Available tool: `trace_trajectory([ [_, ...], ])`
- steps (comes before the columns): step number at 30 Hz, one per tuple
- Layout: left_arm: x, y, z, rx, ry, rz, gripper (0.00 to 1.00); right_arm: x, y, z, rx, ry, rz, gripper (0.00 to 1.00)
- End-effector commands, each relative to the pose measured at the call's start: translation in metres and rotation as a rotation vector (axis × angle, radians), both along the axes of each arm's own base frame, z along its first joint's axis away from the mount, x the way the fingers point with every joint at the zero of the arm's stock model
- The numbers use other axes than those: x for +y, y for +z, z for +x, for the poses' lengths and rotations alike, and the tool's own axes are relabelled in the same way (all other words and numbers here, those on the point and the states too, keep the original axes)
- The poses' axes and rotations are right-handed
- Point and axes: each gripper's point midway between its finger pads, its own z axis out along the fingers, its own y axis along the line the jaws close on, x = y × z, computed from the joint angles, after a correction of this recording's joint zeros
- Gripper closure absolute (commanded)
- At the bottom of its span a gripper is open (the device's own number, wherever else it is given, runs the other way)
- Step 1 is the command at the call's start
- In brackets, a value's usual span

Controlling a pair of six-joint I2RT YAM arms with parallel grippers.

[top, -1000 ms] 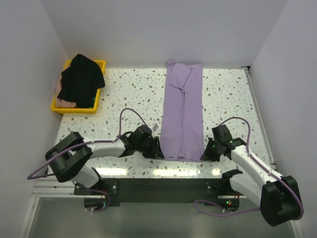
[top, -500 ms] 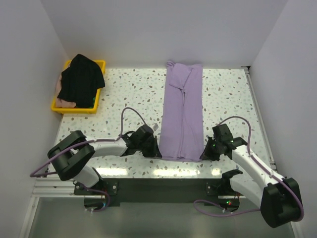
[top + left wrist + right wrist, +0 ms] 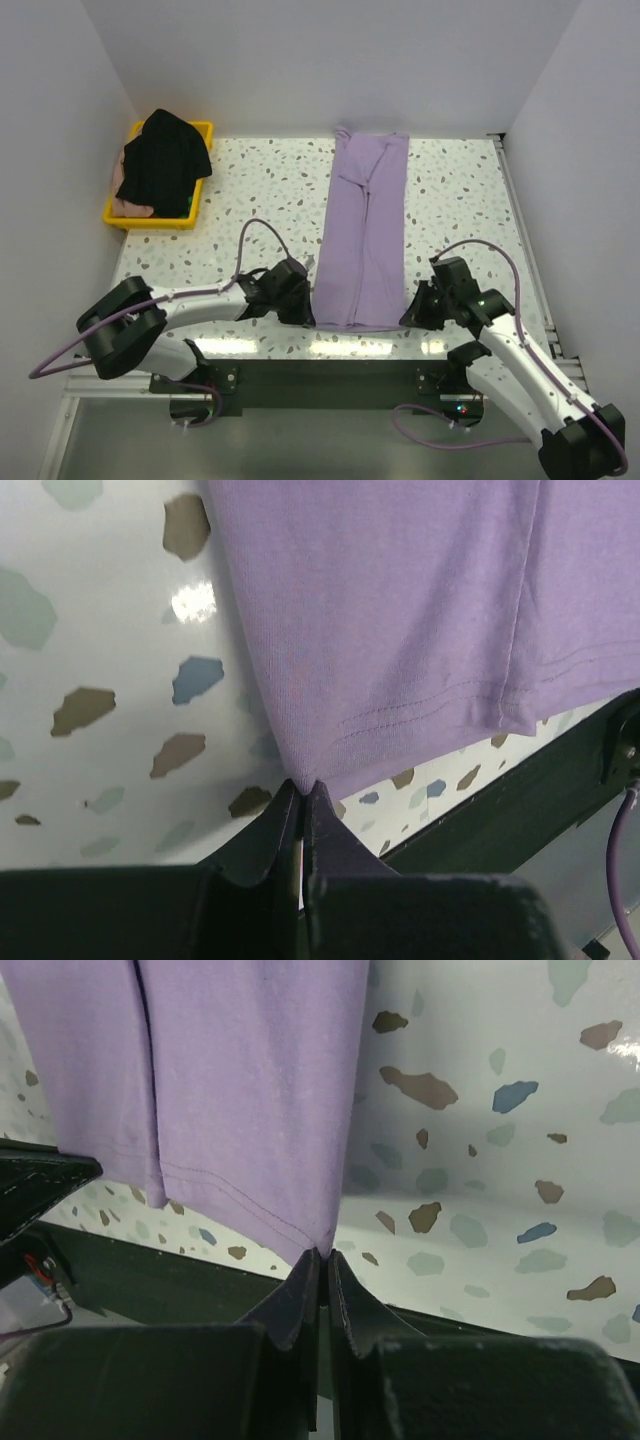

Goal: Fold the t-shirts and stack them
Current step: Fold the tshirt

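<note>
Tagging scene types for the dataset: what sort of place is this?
Probably a lab test cell, not a home: plain white panels wall in a speckled tabletop, the left arm and right arm are mounted on a metal rail at its near edge, and a yellow tray holds a black shirt.

Centre strip: the lavender t-shirt (image 3: 362, 235) runs from the near edge to the back wall.
Near corners: the left gripper (image 3: 309, 317) and right gripper (image 3: 406, 317) flank its hem.
Back left: a yellow tray (image 3: 150, 222) heaped with a black t-shirt (image 3: 163, 160).
Open passage: bare table (image 3: 260, 190) on both sides of the lavender cloth.
</note>
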Motion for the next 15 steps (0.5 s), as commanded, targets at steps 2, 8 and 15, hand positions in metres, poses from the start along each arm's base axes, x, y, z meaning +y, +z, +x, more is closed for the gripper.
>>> trace_trajectory([
  [2,0.014,0.002,-0.028,0.018,-0.029,0.043,1.00,0.003,0.017,-0.025,0.041,0.010,0.042,1.00],
  [8,0.014,0.018,-0.028,-0.015,-0.036,0.043,1.00,-0.001,0.029,-0.030,0.003,0.016,0.040,1.00],
  [15,-0.005,0.051,0.024,-0.111,-0.021,0.044,1.00,0.009,0.051,0.018,-0.071,0.019,0.004,1.00],
])
